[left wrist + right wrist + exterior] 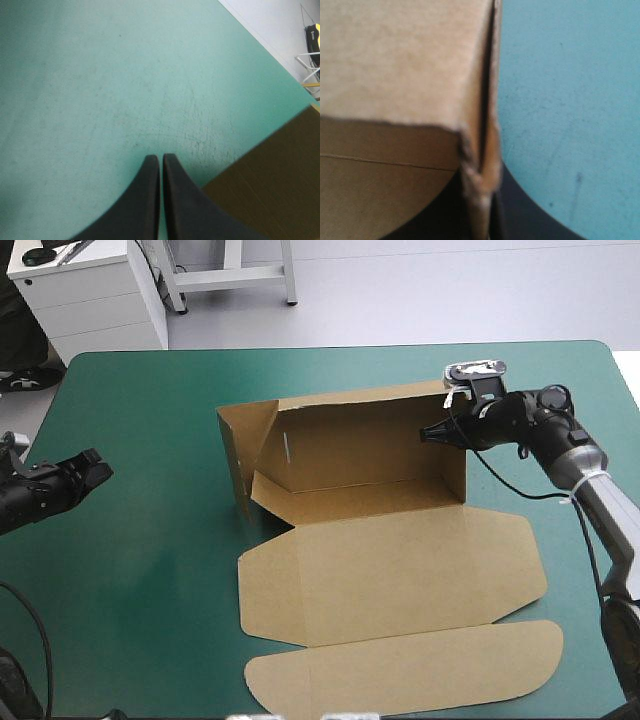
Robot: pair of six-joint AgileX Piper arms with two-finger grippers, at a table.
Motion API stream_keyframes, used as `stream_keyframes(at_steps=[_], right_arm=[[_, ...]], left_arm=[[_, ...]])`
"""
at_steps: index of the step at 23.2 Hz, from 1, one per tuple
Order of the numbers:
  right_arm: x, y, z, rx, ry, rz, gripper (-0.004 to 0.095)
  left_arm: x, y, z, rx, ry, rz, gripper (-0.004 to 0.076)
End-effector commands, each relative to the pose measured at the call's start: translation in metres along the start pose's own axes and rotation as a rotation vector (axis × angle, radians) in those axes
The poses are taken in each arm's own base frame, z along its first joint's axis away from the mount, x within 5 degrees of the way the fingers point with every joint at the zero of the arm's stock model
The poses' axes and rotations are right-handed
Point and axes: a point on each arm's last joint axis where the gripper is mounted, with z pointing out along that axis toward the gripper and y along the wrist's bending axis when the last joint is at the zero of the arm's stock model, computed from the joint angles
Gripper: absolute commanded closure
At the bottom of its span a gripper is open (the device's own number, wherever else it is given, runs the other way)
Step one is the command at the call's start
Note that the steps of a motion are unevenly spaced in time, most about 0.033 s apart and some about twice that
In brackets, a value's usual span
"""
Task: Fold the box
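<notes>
The box (pixel 390 540) lies at the middle of the teal-green table (pixel 140 590), its long side running left to right across the high view. Nearest, along the bottom of that picture, the rounded tongue flap (pixel 400 675) lies flat on the cover. Just above it the broad lid panel (pixel 400 575) is flat too, with its angled ears at either end unfolded.

At the left edge of the frame, about halfway up, the left gripper (pixel 100 472) is held up over bare cover, well apart from the box. Its black fingers (pixel 150 200) are pressed together into one point and hold nothing.

Farther back, the wall joined to the lid shows as a narrow strip. Behind it the tray's slotted floor is tipped up. At its left end the end wall (pixel 245 455) is raised as well, though it leans and looks only loosely set.

Farthest, at the upper right, the right gripper (pixel 427 433) reaches in from the right to the tipped-up floor's right end. In its own wrist view the fingers (pixel 520 215) are all but closed, with an upright edge of brown board pinched between them.

By my judgement the work is about half done. The floor is tipped up and the left wall is raised, and the right end is in hand but not yet tucked. A front wall and the locking of the end walls remain, and the lid stays flat.
</notes>
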Motion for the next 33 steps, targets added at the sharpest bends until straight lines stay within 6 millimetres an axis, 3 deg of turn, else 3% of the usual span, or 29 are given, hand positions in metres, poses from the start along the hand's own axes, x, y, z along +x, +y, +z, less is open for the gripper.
stream_keyframes(at_steps=[1,5,7,10,15,19,27,30,33], right_arm=[[-0.023,0.004,-0.044,-0.007,-0.056,0.054,0.0904],[-0.015,0.007,-0.057,-0.025,0.116,0.106,0.0904],[-0.003,0.009,-0.055,-0.039,0.25,0.114,0.0904],[0.003,0.014,-0.048,-0.064,0.298,0.13,0.0904],[0.009,0.027,-0.002,-0.075,0.401,0.081,0.0906],[0.008,0.027,0.032,-0.084,0.383,0.107,0.0906],[0.003,0.026,0.045,-0.086,0.325,0.105,0.0891],[0.003,0.026,0.046,-0.086,0.32,0.106,0.0806],[0.003,0.026,0.046,-0.086,0.323,0.104,0.0614]], left_arm=[[-0.007,-0.018,-0.01,0.068,-0.064,0.008,0.0718],[-0.007,-0.018,-0.01,0.068,-0.064,0.008,0.0718],[-0.007,-0.018,-0.01,0.069,-0.062,0.005,0.0718],[-0.007,-0.018,-0.01,0.07,-0.06,0.005,0.0718],[-0.002,-0.024,-0.004,0.079,-0.027,0.016,0.0718],[0.0,-0.026,-0.002,0.079,-0.017,0.027,0.0719],[-0.001,-0.025,-0.002,0.07,-0.029,0.026,0.0719],[-0.002,-0.024,-0.002,0.06,-0.033,0.031,0.0719],[-0.002,-0.024,-0.002,0.059,-0.032,0.032,0.0719]])
